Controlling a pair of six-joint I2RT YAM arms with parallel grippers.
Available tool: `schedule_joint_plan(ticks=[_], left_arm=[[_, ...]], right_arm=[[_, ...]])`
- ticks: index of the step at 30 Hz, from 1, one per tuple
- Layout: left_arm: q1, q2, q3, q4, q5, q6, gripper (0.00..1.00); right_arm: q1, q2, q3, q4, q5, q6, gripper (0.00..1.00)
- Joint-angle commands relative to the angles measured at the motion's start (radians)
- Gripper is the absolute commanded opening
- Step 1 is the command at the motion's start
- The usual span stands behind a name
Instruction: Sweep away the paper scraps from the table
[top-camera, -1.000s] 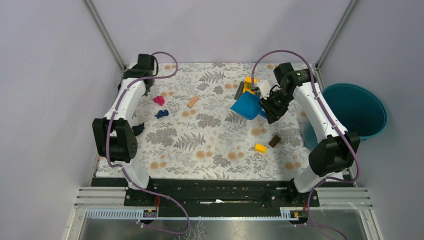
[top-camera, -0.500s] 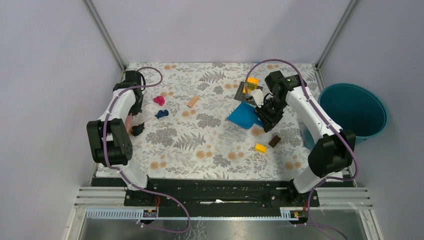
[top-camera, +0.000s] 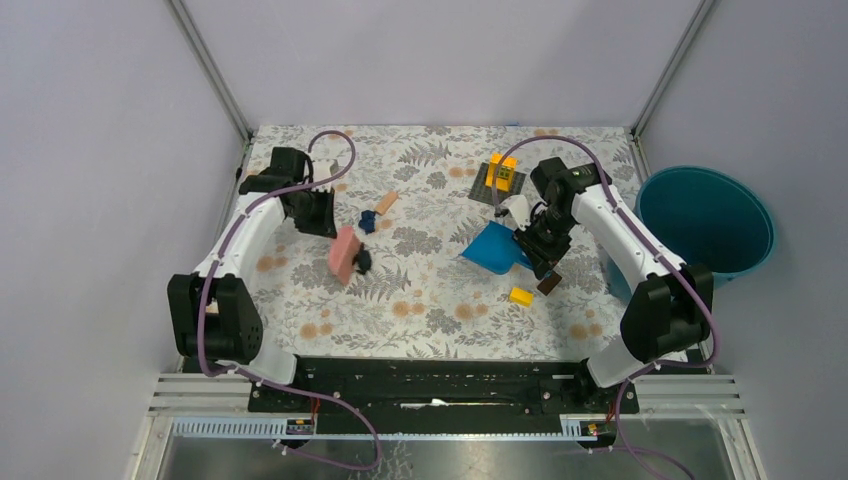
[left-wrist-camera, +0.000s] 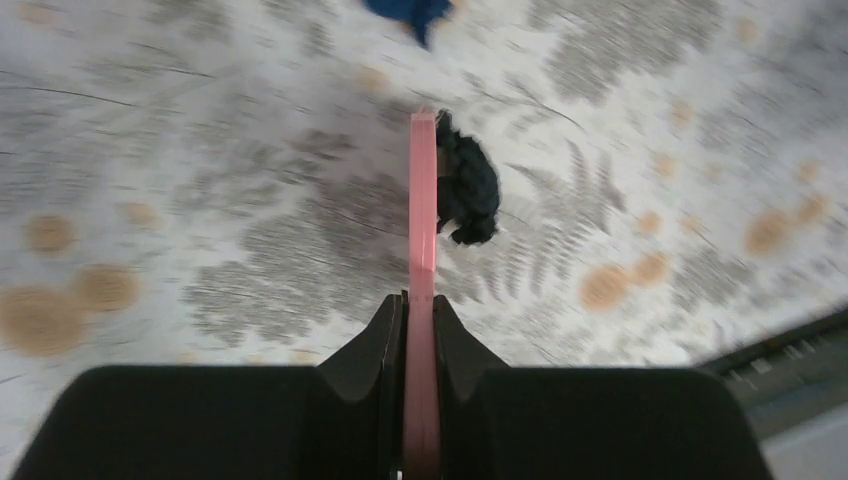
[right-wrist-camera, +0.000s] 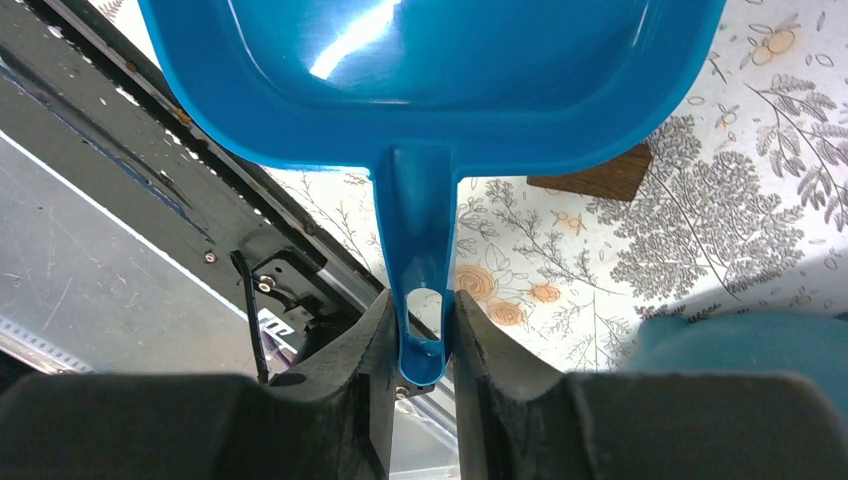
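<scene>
My left gripper (top-camera: 333, 230) is shut on a thin pink card (top-camera: 343, 256), held edge-down on the table (top-camera: 430, 310). A black paper wad (top-camera: 363, 262) lies against the card's right face; it also shows in the left wrist view (left-wrist-camera: 466, 190) beside the card (left-wrist-camera: 423, 250). A dark blue wad (top-camera: 369, 221) lies just beyond, at the top edge of the left wrist view (left-wrist-camera: 408, 8). The magenta wad is hidden. My right gripper (top-camera: 541, 252) is shut on the handle (right-wrist-camera: 420, 250) of a blue dustpan (top-camera: 494, 248), right of centre.
A wooden block (top-camera: 386, 202) lies behind the dark blue wad. A yellow block (top-camera: 520, 296) and a brown block (top-camera: 548, 284) lie near the dustpan. A grey plate with yellow-orange blocks (top-camera: 500, 178) sits at the back. The round teal bucket (top-camera: 710, 220) stands off the right edge.
My left arm swung right from the table's left edge with the pink card, pushing the black wad toward the middle; the dark blue wad shifted right. The dustpan moved nearer.
</scene>
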Motion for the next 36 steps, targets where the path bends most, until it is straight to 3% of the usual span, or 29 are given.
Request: schedule_joint_plan(ticks=[1, 4, 7, 10, 15, 18, 21, 26, 31, 36], left_arm=[[-0.019, -0.084, -0.034, -0.032, 0.386, -0.023, 0.00], [-0.020, -0.091, 0.012, -0.030, 0.490, -0.055, 0.00], [-0.019, -0.063, 0.122, -0.064, 0.431, -0.031, 0.00], [-0.016, 0.004, 0.298, -0.142, 0.297, 0.068, 0.00], [-0.013, 0.182, 0.575, -0.222, -0.094, 0.372, 0.00], [-0.004, 0.255, 0.638, -0.149, -0.239, 0.506, 0.00], [0.009, 0.301, 0.622, -0.018, -0.275, 0.618, 0.00], [0.029, 0.358, 0.529, 0.149, -0.216, 0.772, 0.00], [0.032, 0.377, 0.466, 0.144, -0.060, 0.869, 0.00], [0.025, 0.320, 0.395, 0.108, 0.097, 0.838, 0.00]], right_arm=[[0.006, -0.059, -0.016, -0.007, 0.036, 0.001, 0.00], [0.005, -0.063, -0.027, -0.005, 0.042, -0.002, 0.00], [0.005, -0.066, -0.035, -0.005, 0.044, -0.005, 0.00], [0.006, -0.070, -0.041, -0.005, 0.048, -0.007, 0.00], [0.006, -0.073, -0.048, -0.002, 0.048, -0.014, 0.00], [0.005, -0.075, -0.054, 0.005, 0.049, -0.017, 0.00], [0.005, -0.074, -0.061, 0.010, 0.049, -0.019, 0.00], [0.006, -0.079, -0.065, 0.008, 0.048, -0.020, 0.00], [0.006, -0.097, -0.090, 0.007, 0.046, -0.020, 0.00], [0.006, -0.112, -0.131, 0.007, 0.049, -0.022, 0.00]])
